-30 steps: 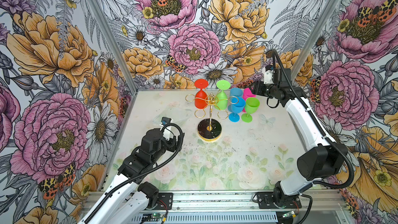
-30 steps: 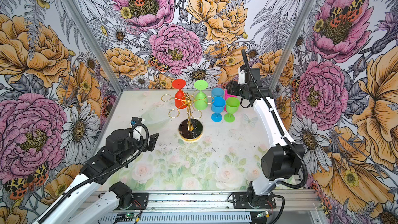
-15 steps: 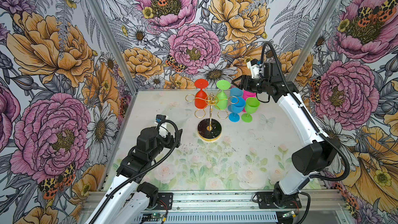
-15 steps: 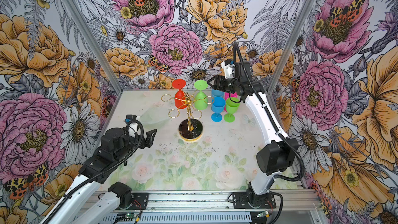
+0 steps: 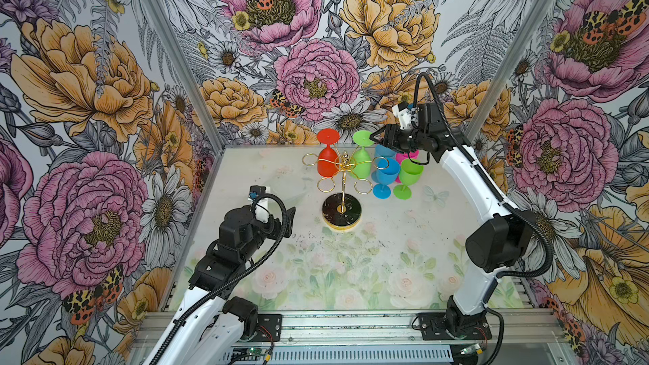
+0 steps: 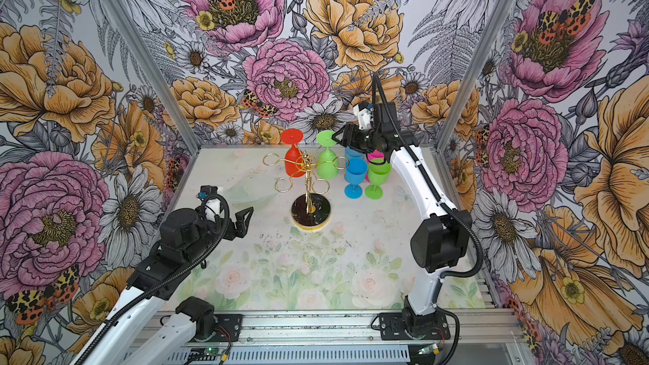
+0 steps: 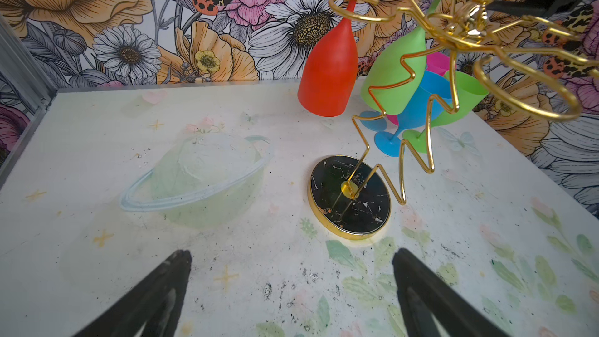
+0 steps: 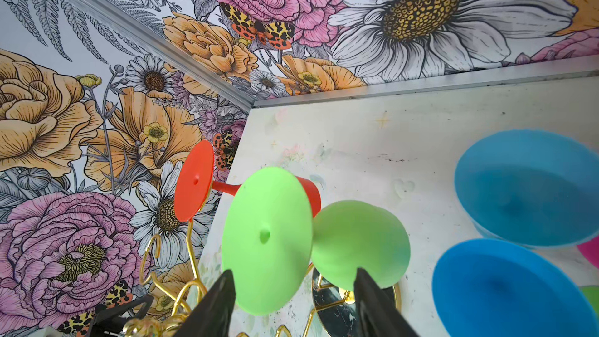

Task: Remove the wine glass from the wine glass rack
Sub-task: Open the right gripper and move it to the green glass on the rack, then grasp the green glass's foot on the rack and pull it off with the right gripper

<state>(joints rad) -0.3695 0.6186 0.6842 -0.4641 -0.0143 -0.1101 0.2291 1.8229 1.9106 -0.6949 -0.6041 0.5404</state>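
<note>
**Fig.** Bimanual cell, shown in both top views and both wrist views.

**Rack.** Wine glass rack (image 5: 346, 163): gold wire stand, upright. Its black, gold-rimmed base (image 5: 341, 209) sits on the desk (image 5: 351, 275) at mid-width, nearer the far edge than the front edge.

**Hanging glasses.** Two glasses hang bowl-down from the looped arms on the far side, feet uppermost. The red wine glass (image 5: 327, 165) is twd the left edge and the green wine glass (image 5: 362, 167) twd the right edge.

**R gripper** (image 5: 376, 137). It is raised to the level of the green wine glass's foot disc, just beside it on the right-edge side, w/ jaws apart and not clamped. In the R wrist view its fingers (image 8: 215, 306) flank the disc's rim and the bowl. The glass hangs on the rack. Contact btwn pads and glass cannot be told.

**L gripper** (image 6: 246, 219). Jaws are spread wide and hold nothing. It hangs above the desk twd the left edge, well apart from the rack. In the L wrist view its fingers (image 7: 155, 296) are over bare desk, w/ the base ahead.

**Standing glasses.** Four stand in a cluster just right of the rack, near the far edge. In front, side by side, are the blue glass (image 5: 386, 174) and the green standing glass (image 5: 409, 174). Behind them are the second blue glass (image 5: 382, 150) and the pink glass (image 5: 405, 156), both partly hidden by the R gripper.
</note>
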